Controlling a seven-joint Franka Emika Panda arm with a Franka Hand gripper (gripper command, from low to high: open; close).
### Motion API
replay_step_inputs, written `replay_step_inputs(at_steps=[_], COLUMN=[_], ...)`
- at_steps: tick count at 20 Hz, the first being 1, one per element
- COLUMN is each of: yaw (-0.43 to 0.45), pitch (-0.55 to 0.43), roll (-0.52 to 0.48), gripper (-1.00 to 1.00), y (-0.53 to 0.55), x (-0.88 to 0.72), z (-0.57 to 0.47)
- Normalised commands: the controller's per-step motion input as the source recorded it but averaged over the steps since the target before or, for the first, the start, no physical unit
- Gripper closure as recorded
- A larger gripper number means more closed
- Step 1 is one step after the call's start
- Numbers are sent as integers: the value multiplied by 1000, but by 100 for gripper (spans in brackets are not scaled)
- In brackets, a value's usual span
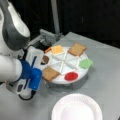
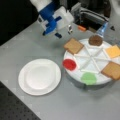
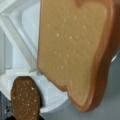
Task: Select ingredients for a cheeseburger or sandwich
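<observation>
Toast slice lies right under my wrist camera, in its compartment of the divided white tray, with the brown patty just beside it. My gripper hangs above that tray edge; its jaws stand fully open. The paper plate sits well apart from it.

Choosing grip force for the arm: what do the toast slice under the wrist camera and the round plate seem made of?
Toast slice: probably moulded plastic or rubber, smooth with a slight sheen and a raised darker crust rim. Round plate: likely thin paper or foam, matte white with a faintly ribbed rim.
</observation>
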Motion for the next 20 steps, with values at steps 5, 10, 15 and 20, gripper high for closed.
replay_step_inputs(at_steps=[5,10,15,20], yaw=[99,56,23,-24], pitch=[116,72,9,-60], roll=[386,316,285,314], gripper=[-100,-100,-100,-100], y=[-280,-224,-78,41], x=[265,122,43,16], z=[-117,-163,-225,-268])
